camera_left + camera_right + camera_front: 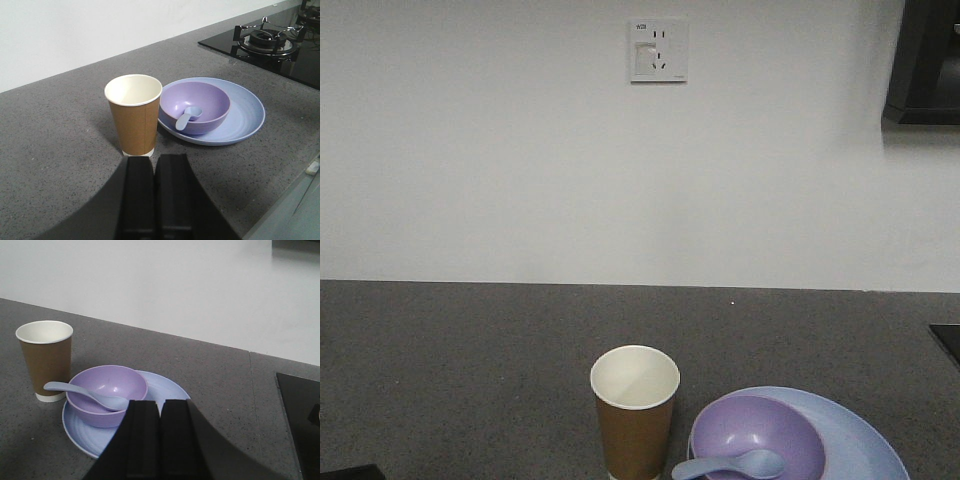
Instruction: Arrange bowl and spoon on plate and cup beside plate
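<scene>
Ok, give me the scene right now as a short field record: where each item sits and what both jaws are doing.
surface: dark speckled countertop
plate: pale blue plate, flat on the countertop
bowl: purple bowl, upright on the plate
spoon: pale blue spoon, scoop inside the bowl, handle over its rim
cup: brown paper cup, upright beside the plate, looks empty
left gripper: jaws shut, holding nothing
right gripper: jaws shut, holding nothing
nearby: gas hob past the plate

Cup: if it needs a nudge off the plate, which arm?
Left, probably. Its closed fingers point toward the cup from the near side; the right's face the bowl and plate, cup on the far side.
</scene>
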